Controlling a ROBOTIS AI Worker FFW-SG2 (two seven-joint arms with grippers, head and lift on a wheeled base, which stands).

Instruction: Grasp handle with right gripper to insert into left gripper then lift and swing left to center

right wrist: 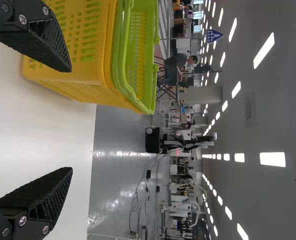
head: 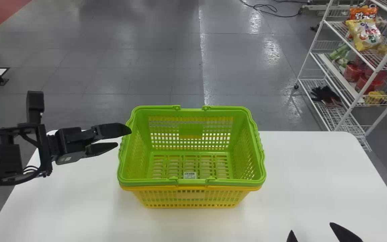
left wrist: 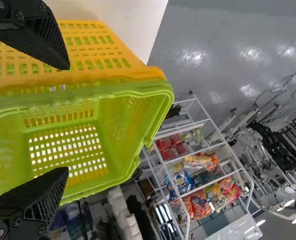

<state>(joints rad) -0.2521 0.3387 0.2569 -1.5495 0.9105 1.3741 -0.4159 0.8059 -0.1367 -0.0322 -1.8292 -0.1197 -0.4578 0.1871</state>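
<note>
While the green shopping basket [head: 190,130] sits nested in the yellow basket [head: 190,195] on the white table [head: 317,168], its right-hand handle [head: 260,146] appears folded along the rim. The right gripper [head: 311,227], near and to the right, has its fingers parted and empty; the left gripper [head: 123,137] gapes likewise beside the left rim. The step in hand looks like the approach: the right gripper must next go far and left, to pinch that handle.
</note>
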